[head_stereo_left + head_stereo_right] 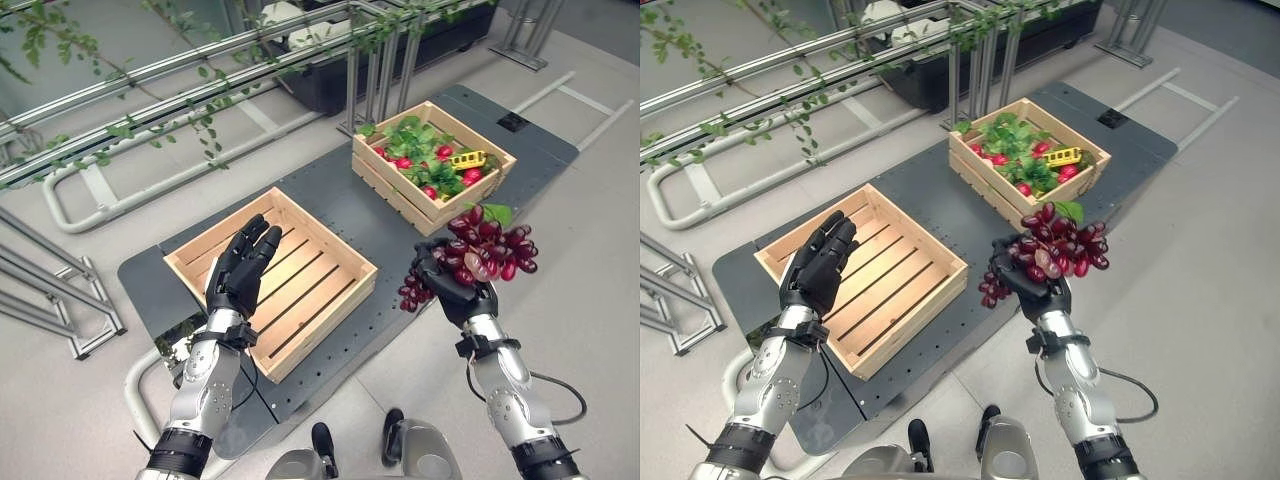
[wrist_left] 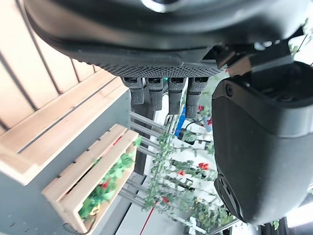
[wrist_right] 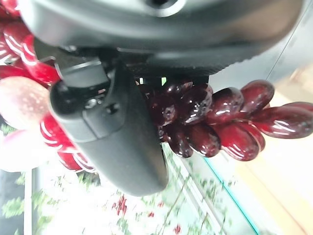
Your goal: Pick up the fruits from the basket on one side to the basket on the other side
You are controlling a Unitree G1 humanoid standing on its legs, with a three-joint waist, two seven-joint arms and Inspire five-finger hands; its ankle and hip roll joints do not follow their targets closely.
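My right hand (image 1: pixel 462 290) is shut on a bunch of dark red grapes (image 1: pixel 490 248) with a green leaf, held in the air in front of the far crate, right of the empty one, near the front edge of the grey platform. The grapes (image 3: pixel 215 115) hang past the thumb in the right wrist view. An empty slatted wooden crate (image 1: pixel 290 265) sits at the left. My left hand (image 1: pixel 240 268) hovers open over its near left corner, fingers straight. A second wooden crate (image 1: pixel 385 178) at the back right holds green leaves, red fruits (image 1: pixel 444 152) and a yellow piece (image 1: pixel 466 158).
Both crates stand on a dark grey perforated platform (image 1: pixel 340 205) on the pale floor. Metal rails with green vines (image 1: pixel 180 70) run along the back left, and a dark planter (image 1: pixel 400 50) stands behind the far crate. A metal rack (image 1: pixel 50 290) is at the left.
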